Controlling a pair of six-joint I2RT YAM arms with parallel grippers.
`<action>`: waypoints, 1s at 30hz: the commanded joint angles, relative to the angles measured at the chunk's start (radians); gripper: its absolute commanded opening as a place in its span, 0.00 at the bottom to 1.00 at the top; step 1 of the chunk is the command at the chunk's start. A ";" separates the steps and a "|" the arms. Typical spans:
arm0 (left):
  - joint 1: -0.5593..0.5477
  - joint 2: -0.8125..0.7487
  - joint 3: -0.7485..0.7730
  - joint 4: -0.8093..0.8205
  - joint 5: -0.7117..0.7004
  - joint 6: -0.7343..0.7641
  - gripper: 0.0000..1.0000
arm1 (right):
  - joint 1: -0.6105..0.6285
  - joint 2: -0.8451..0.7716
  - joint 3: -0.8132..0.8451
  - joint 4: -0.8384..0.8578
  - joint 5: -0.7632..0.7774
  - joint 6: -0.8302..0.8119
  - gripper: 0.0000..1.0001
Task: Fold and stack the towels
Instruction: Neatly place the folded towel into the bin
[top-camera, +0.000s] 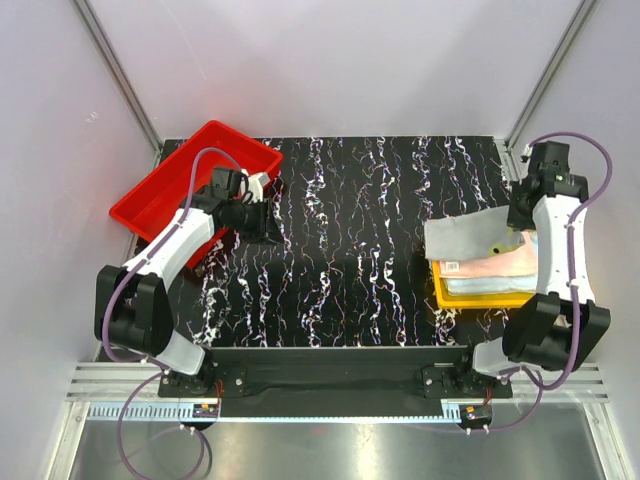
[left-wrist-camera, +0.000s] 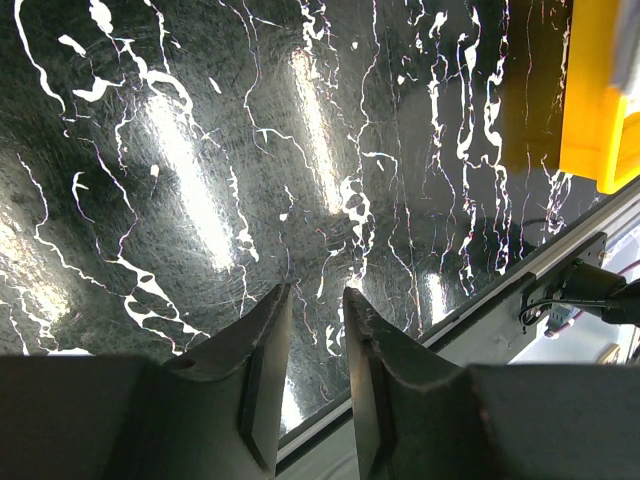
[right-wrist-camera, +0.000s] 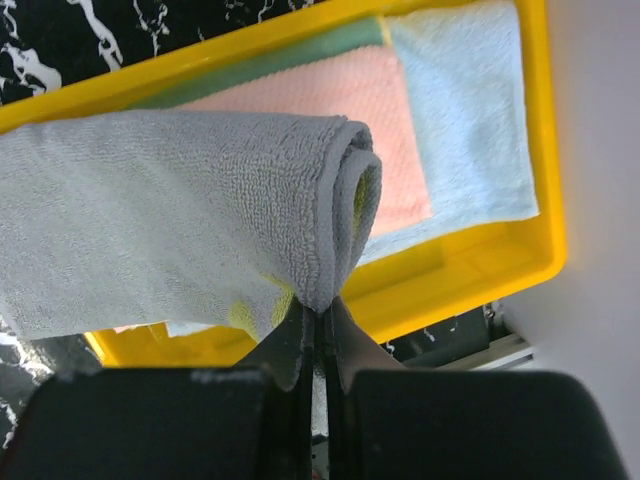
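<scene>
Two claws. Right claw (right-wrist-camera: 320, 312) pinches the grey towel's (right-wrist-camera: 170, 210) folded edge over the yellow tray (right-wrist-camera: 480, 262) at the bench's (top-camera: 350, 220) right edge. Pink towel (right-wrist-camera: 330, 110), blue towel (right-wrist-camera: 470, 110) and green towel (right-wrist-camera: 270, 62) lie in the tray. Left claw (left-wrist-camera: 315, 300) is part-open, empty, near the red tray (top-camera: 160, 190) at the far-left corner.

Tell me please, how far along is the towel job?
Done: folded towels, pink, pale blue and green, lie stacked in the yellow tray. In hand: the right gripper is shut on a folded grey towel over that stack. To do: setting it on top. The left gripper is open and empty; no other towel shows on the table.
</scene>
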 joint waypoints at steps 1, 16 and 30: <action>0.004 0.002 0.030 0.004 0.018 0.016 0.33 | -0.024 0.055 0.083 0.002 0.016 -0.090 0.00; 0.006 0.033 0.068 -0.013 0.017 0.018 0.34 | -0.179 0.363 0.293 -0.064 0.056 0.035 0.46; 0.006 -0.056 0.188 0.029 0.055 -0.023 0.36 | -0.003 0.181 0.406 -0.044 -0.173 0.293 1.00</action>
